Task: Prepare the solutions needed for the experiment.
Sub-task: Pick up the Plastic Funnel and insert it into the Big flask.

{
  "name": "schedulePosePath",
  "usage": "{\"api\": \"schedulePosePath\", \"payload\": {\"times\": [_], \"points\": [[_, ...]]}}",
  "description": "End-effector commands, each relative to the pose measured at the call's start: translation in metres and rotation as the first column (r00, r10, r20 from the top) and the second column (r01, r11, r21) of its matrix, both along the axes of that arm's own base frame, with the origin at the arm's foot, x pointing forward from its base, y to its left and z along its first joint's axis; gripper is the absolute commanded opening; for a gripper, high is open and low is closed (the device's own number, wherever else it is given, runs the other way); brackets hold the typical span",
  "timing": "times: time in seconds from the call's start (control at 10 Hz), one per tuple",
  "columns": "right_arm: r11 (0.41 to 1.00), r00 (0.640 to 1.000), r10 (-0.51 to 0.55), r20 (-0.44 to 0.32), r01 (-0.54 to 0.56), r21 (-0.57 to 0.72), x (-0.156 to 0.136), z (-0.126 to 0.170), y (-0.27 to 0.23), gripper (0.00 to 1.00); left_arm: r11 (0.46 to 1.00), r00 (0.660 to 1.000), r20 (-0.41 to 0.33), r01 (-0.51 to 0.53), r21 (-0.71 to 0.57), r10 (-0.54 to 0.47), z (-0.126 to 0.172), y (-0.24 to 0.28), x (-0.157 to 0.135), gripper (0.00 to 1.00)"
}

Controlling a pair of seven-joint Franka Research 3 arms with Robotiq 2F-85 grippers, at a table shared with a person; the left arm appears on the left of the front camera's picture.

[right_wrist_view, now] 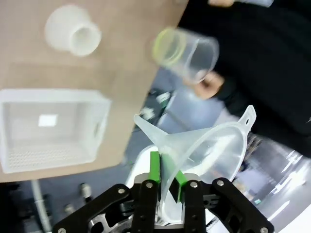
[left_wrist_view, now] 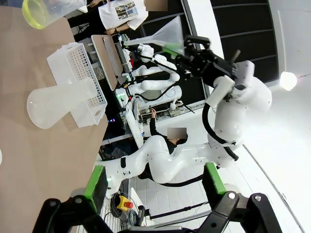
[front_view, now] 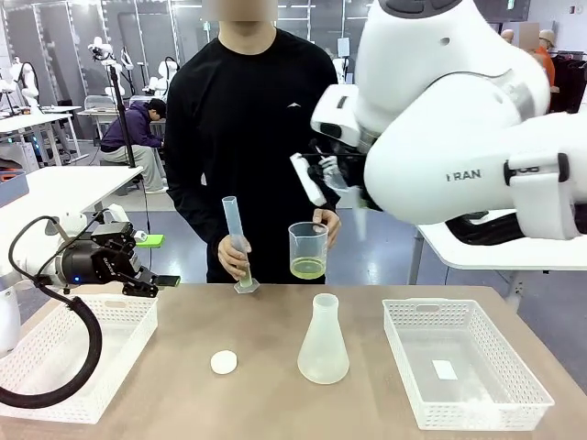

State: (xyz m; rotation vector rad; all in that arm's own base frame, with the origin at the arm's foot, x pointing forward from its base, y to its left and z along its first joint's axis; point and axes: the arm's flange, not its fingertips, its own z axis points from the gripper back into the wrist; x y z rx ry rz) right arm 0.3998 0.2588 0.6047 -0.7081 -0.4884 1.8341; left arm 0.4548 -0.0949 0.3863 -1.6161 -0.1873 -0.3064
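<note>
The solutions (front_view: 307, 268) are a shallow yellow-green layer in a clear beaker (front_view: 308, 249) that the person holds above the table's far edge; the beaker (right_wrist_view: 187, 48) also appears in the right wrist view, and its liquid (left_wrist_view: 36, 12) in the left wrist view. The person's other hand steadies an upright graduated cylinder (front_view: 234, 240). My right gripper (right_wrist_view: 166, 183) is shut on a translucent funnel (right_wrist_view: 206, 145), held high near the beaker; the funnel (left_wrist_view: 167, 36) shows from the left wrist too. My left gripper (front_view: 151, 277) hovers open over the left basket, with nothing between its pads (left_wrist_view: 95, 182).
An empty conical flask (front_view: 323, 341) stands mid-table, with a small white cap (front_view: 223, 362) to its left. White mesh baskets sit at the left (front_view: 73, 357) and right (front_view: 463, 367). My bulky right arm (front_view: 459, 110) hangs over the table's right side.
</note>
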Motion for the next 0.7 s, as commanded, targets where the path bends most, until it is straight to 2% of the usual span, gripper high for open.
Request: {"api": "schedulePosePath", "payload": {"times": [0.0,0.2,0.5,0.6], "points": [[0.985,0.986,0.163,0.034,-0.165,0.046,0.002,0.002,0.001,0.06,1.000,1.000,0.003,-0.004,-0.001,0.004,0.001,-0.001,0.000,1.00],[0.985,0.987,0.158,0.011,-0.159,0.069,-0.003,0.006,0.007,0.06,1.000,1.000,0.003,-0.004,-0.001,0.004,0.001,-0.001,0.000,1.00],[0.984,0.987,0.148,-0.065,-0.140,0.113,-0.015,0.011,0.014,0.06,1.000,1.000,0.003,-0.004,-0.001,0.004,0.001,-0.001,0.000,1.00],[0.978,0.983,0.170,-0.070,-0.160,0.137,-0.023,0.014,0.019,0.06,1.000,1.000,0.003,-0.004,-0.001,0.004,0.001,-0.001,0.000,1.00]]}}
